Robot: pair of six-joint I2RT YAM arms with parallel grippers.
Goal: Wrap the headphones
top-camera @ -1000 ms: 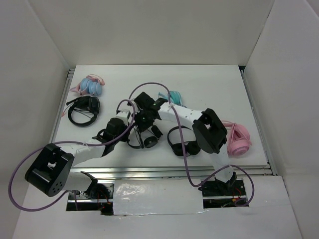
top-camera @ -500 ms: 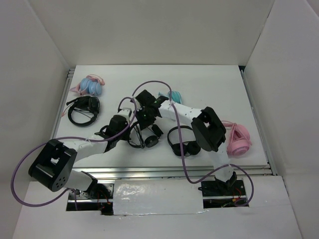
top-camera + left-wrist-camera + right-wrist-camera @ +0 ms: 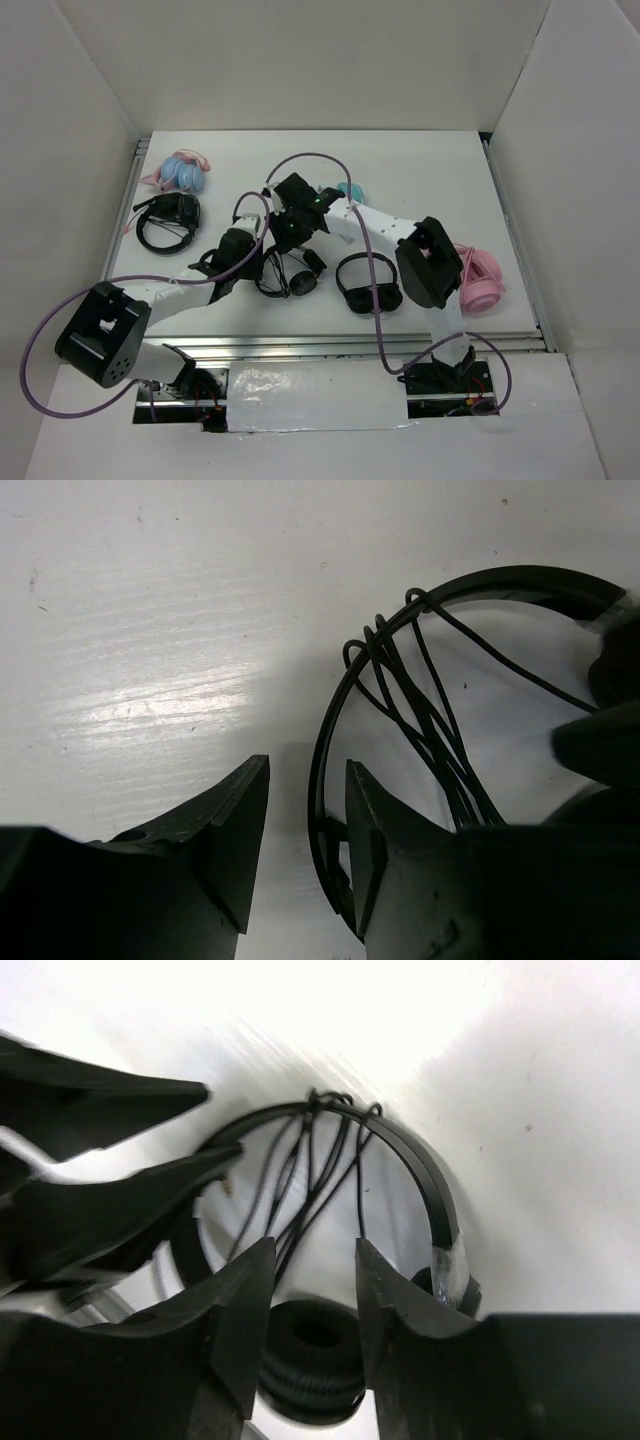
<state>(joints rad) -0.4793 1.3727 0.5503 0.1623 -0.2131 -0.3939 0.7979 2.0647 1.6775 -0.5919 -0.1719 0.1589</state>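
Where both arms meet, just left of worktop [image 3: 430,170] centre and toward near edge, headphones [image 3: 303,283] lie flat. Cable [image 3: 425,725] looped in several strands over headband [image 3: 425,1175], strands crossing inside arc. Left pincer [image 3: 306,765] part open, headband running through gap, not clamped. Right pincer [image 3: 314,1245] part open over strands and padded earcup [image 3: 310,1360], gripping nothing. Glossy patch [image 3: 450,1260] at headband end; any marking there too blurred to read.

Tool [image 3: 313,1250] parted over headphones [image 3: 312,1350], cable [image 3: 325,1100] looped across headband [image 3: 430,1185]
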